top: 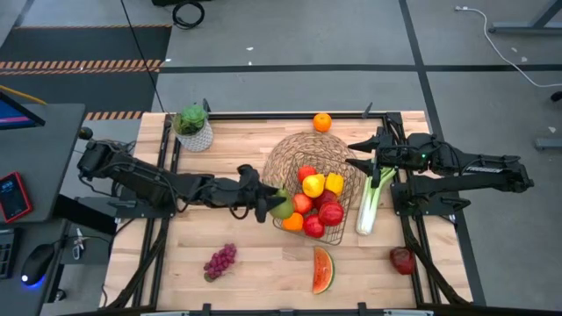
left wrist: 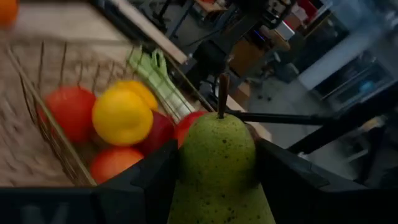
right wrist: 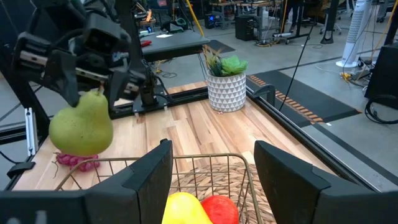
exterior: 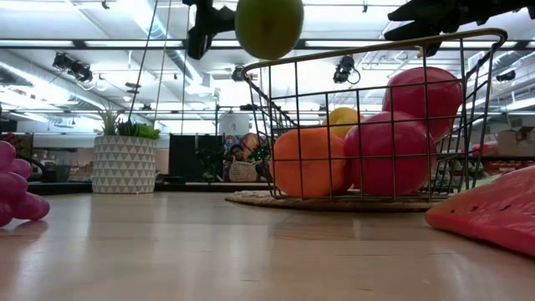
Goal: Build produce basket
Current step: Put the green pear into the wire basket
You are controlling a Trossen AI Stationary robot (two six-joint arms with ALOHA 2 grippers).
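1. Our left gripper [top: 268,206] is clamped on the green pear [top: 281,204]; in the left wrist view the two dark fingers [left wrist: 149,174] press against the pear's sides, stem up. We carry it in the air just at the basket's near-left rim, above the table rather than over the pile, as the low view shows it hanging above the wire edge.

2. Our right gripper [top: 373,158] hovers above the far-right rim of the basket [top: 347,235], its fingers part open. In its own wrist view the basket's top wire runs between the fingers, so we judge it is hovering above the rim, not touching it.

3. Already in the basket: red apples [top: 331,213], oranges [top: 293,221] and yellow pieces [top: 313,185], piled together on the woven mat [top: 299,149] under the basket.

4. Left on the table, by our count: the purple grapes [top: 220,262] near the front left, the watermelon slice [top: 323,269] at the front, one red apple [top: 402,260] at the front right, one orange [top: 322,122] at the back edge, and the celery stalk [top: 372,200] lying just beside the basket's right side.

5. The potted plant [top: 193,127] at the back left is not ours to load.

6. We judge the job roughly half done; the pear needs to go a little farther over the rim before we let go.
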